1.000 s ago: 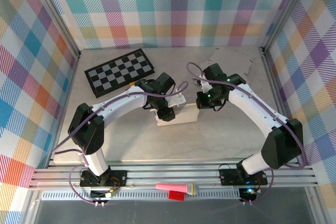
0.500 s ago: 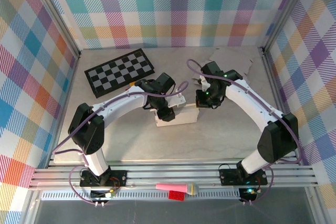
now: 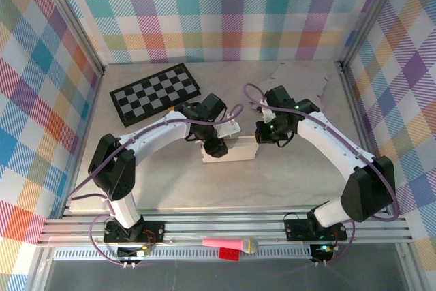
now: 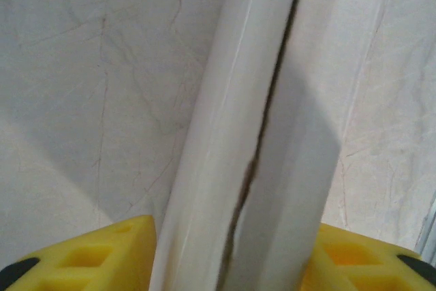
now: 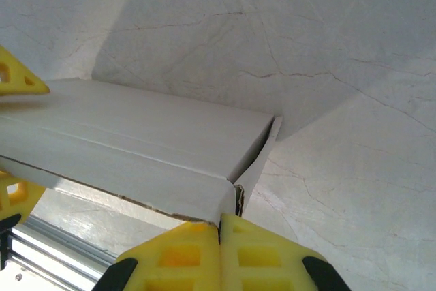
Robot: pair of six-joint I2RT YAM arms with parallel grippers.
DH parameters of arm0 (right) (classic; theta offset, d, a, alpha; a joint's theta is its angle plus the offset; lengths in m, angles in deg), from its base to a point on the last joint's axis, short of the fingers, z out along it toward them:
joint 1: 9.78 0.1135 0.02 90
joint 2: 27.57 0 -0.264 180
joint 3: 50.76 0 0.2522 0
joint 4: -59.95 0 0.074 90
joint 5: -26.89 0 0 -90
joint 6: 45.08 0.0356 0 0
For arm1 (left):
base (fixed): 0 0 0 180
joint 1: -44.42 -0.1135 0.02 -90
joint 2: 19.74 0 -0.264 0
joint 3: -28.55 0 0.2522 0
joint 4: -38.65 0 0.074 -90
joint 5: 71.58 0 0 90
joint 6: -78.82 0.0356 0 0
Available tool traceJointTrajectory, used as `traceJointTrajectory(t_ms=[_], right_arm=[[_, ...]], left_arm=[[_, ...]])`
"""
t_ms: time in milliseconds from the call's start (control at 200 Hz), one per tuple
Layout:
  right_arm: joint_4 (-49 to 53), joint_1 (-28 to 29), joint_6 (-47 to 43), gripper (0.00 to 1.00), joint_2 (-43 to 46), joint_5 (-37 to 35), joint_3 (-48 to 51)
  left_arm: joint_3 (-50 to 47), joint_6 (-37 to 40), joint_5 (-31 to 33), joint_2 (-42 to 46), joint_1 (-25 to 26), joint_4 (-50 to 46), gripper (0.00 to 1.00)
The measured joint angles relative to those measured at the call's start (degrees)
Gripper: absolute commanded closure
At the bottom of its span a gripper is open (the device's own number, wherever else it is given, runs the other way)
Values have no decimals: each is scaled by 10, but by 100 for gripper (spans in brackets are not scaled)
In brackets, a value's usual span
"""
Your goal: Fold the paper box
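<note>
Swung back outward at the elbow since half a second ago, the right arm reaches over the worktop, where the paper box lies centrally between the clenched right tool at its corner and the left tool straddling it, grip unclear.

The right arm is swinging its elbow back toward the right and near side, after leaning left a moment ago. The right gripper is drifting slightly right and nearer again at the right end of the paper box.
</note>
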Motion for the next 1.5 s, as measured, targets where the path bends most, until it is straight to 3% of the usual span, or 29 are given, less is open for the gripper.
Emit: traceJointTrajectory(t_ms=[135,370,755,880,1255,1305,1500], right_arm=[[-18,3,-8,100,12,-6,15],[-39,19,-13,100,14,-28,21],[-53,41,7,100,16,-58,26],[-76,50,16,100,27,-73,47],[-100,67,20,100,50,-101,74],[-98,67,21,100,49,-101,72],[-91,67,22,100,42,-105,64]], left_arm=[[0,-18,0,1,-5,15,37],[-17,-55,0,26,-16,38,35],[-27,-75,-16,35,-16,35,55],[-27,-72,-21,35,-16,32,56],[-29,-112,-6,45,-16,50,35],[-35,-126,-3,61,-16,59,27],[-59,-184,25,142,-18,82,33]])
